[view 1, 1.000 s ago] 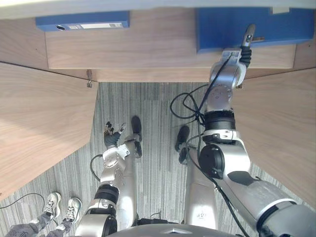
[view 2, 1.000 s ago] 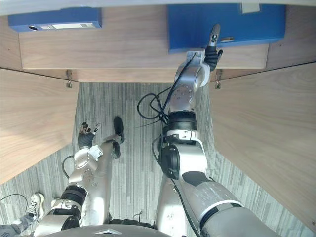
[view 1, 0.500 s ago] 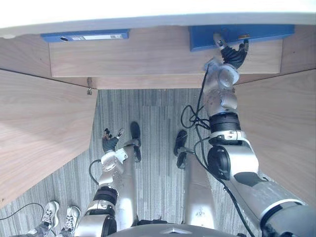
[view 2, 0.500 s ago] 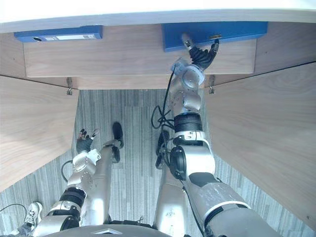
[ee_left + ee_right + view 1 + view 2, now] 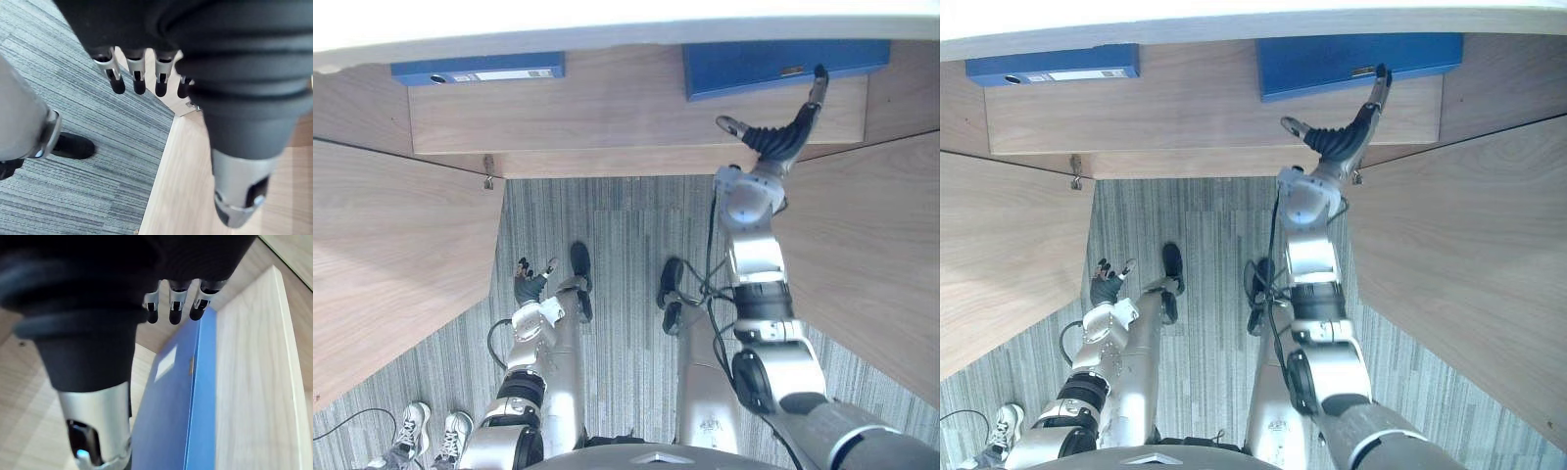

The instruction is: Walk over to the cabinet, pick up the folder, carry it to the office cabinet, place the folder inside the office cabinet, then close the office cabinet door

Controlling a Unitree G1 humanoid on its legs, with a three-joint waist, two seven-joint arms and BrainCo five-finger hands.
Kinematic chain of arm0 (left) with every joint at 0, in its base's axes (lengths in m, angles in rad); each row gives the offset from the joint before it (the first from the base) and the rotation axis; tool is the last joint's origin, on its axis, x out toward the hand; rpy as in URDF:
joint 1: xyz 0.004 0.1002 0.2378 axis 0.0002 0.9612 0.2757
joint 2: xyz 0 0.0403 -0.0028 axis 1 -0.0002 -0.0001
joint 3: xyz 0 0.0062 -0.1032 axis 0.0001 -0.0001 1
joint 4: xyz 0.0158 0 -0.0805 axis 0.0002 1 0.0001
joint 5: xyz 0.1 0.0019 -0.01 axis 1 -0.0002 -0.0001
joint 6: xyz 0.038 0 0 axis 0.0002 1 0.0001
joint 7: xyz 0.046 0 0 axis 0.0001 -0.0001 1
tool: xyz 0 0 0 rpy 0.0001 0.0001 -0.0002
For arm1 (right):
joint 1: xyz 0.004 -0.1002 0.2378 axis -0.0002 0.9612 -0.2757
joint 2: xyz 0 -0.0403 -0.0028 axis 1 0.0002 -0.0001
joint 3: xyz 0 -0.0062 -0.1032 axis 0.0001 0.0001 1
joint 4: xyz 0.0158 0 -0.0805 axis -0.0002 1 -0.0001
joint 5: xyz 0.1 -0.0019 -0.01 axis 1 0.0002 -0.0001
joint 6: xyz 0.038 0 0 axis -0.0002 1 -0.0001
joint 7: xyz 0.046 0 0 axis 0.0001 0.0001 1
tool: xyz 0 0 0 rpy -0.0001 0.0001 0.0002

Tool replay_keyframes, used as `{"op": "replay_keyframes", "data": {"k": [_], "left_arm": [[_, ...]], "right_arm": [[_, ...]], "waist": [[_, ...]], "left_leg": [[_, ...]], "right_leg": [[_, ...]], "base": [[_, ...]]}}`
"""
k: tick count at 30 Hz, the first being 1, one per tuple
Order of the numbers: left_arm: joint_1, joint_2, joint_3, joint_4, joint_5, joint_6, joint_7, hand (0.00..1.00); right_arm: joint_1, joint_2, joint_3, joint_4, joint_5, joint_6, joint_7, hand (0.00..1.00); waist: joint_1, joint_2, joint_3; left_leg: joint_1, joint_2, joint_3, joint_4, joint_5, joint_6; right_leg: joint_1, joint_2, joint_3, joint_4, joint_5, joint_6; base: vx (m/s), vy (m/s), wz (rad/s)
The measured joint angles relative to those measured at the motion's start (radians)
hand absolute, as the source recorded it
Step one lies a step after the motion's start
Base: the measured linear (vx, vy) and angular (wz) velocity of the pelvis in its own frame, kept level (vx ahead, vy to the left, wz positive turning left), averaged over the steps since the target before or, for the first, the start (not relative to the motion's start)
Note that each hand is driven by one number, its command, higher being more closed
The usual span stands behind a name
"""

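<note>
Folder (image 5: 773, 67) lies on the cabinet shelf (image 5: 607, 108), right hand (image 5: 775, 142) spread open, fingertip by its edge.

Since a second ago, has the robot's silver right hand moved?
Yes. The right hand has drawn back off the flat blue folder toward the front edge of the wooden shelf; one fingertip reaches the folder's edge.

On cabinet shelf (image 5: 607, 108), folder (image 5: 773, 67) right, second folder (image 5: 478, 70) left

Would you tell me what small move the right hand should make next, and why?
Probably draw the right hand back off the shelf: its fingers are straight, the blue folder beside them lies inside the office cabinet, whose doors stand open.
</note>
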Motion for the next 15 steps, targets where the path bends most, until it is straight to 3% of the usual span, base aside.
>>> {"op": "replay_keyframes", "data": {"k": [4,5,10,15], "left_arm": [[0.030,0.019,-0.002,-0.025,0.021,-0.007,-0.015,0.00],[0.033,0.024,-0.002,-0.025,0.023,-0.009,-0.022,0.00],[0.038,0.041,-0.006,-0.025,0.060,-0.019,-0.037,0.00],[0.039,0.072,-0.011,-0.039,0.060,-0.033,-0.039,0.00]], "right_arm": [[0.099,-0.022,0.117,-0.090,-0.116,-0.047,-0.003,0.00],[0.115,-0.036,0.145,-0.098,-0.148,-0.062,0.006,1.00],[0.113,-0.086,0.231,-0.104,-0.231,-0.103,0.072,1.00],[0.048,-0.141,0.292,-0.049,-0.231,-0.124,0.137,1.00]], "waist": [[-0.010,-0.028,-0.003],[-0.009,-0.036,-0.004],[-0.003,-0.052,-0.001],[-0.001,-0.067,0.003]], "left_leg": [[0.013,-0.001,0.015,-0.001,-0.001,-0.001],[0.015,-0.001,0.015,-0.001,-0.001,-0.001],[0.015,-0.003,0.013,0.001,-0.001,0.000],[-0.025,-0.004,0.006,0.037,-0.011,0.002]], "right_leg": [[-0.009,-0.004,0.010,0.020,-0.010,0.000],[-0.009,-0.005,0.009,0.022,-0.014,0.000],[-0.008,-0.010,0.008,0.027,-0.017,0.001],[-0.043,-0.015,0.007,0.063,-0.028,0.001]], "base": [[0.01,-0.049,-0.05],[0.01,-0.063,0.01],[0.01,-0.017,0.02],[0.01,-0.017,0.02]]}}
